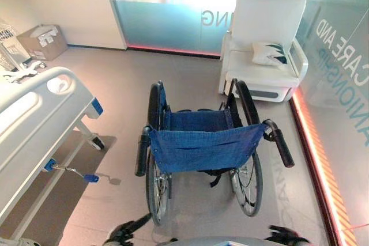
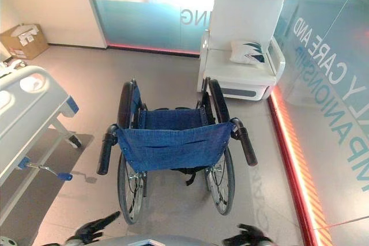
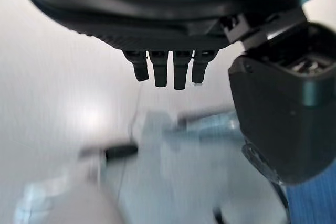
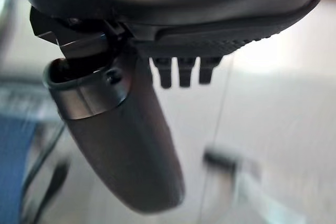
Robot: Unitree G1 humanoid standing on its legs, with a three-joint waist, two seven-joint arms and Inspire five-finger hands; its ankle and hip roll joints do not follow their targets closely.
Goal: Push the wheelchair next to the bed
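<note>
Standing mid-floor, the wheelchair [image 1: 202, 145] faces away, its blue back toward the robot, the bed [image 1: 34, 119] off to its left and a white armchair [image 1: 262, 47] beyond. Left hand [image 1: 124, 231] and right hand [image 1: 285, 235] hang low behind the push handles, apart from them, fingers straight, holding nothing.

A wheelchair [image 1: 202, 148] with a blue fabric seat and backrest stands mid-floor, its two black push handles pointing toward the camera. A bed [image 1: 34, 125] lies along the left edge, well apart from it. Beyond the wheelchair, a white armchair [image 1: 262, 50] with a patterned cushion [image 1: 270, 53] stands against the glass wall. A cardboard box [image 1: 41, 41] sits in the far left corner. The left hand [image 1: 124, 233] and the right hand [image 1: 285, 235] show low at the bottom edge, touching nothing.
</note>
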